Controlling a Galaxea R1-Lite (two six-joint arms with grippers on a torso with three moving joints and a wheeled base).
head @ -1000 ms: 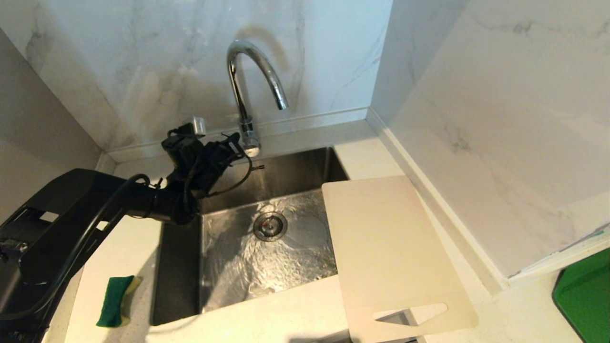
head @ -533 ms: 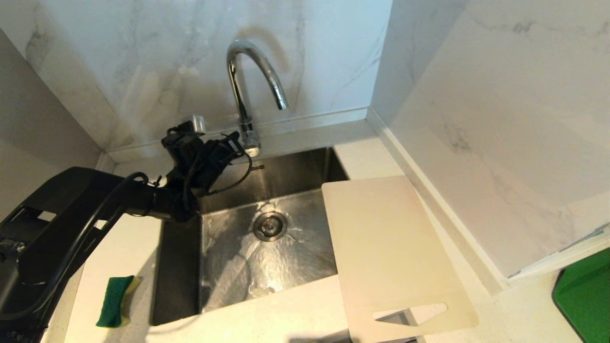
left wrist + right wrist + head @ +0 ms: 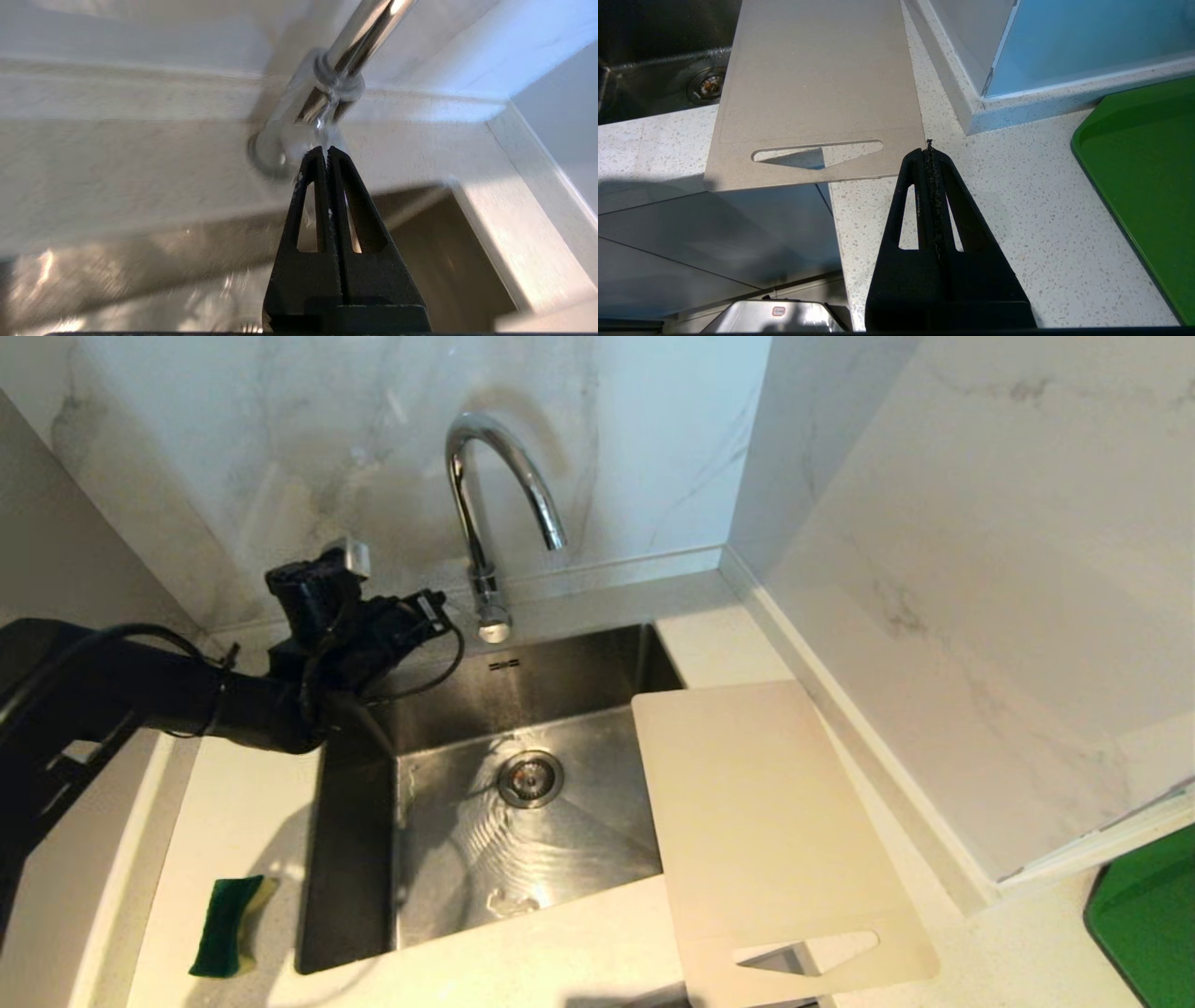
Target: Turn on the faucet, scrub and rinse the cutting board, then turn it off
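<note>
The chrome faucet (image 3: pixel 485 495) arches over the back of the steel sink (image 3: pixel 355 859); no stream falls from its spout. My left gripper (image 3: pixel 437 612) hangs shut and empty just left of the faucet's base (image 3: pixel 306 109), with its tips (image 3: pixel 327 150) close in front of it. The pale cutting board (image 3: pixel 761 821) lies flat on the counter right of the sink, its left edge over the basin and its handle slot (image 3: pixel 817 154) past the front edge. My right gripper (image 3: pixel 928 151) is shut and empty above the counter beside that handle corner.
A green-and-yellow sponge (image 3: pixel 229 924) lies on the counter left of the sink. A green tray (image 3: pixel 1144 924) sits at the far right. Marble walls close in behind and to the right. Thin ripples of water lie on the sink floor around the drain (image 3: pixel 529 778).
My left arm has risen a little, close to the faucet's base, still shut. The churning water on the sink floor has calmed to faint ripples.
</note>
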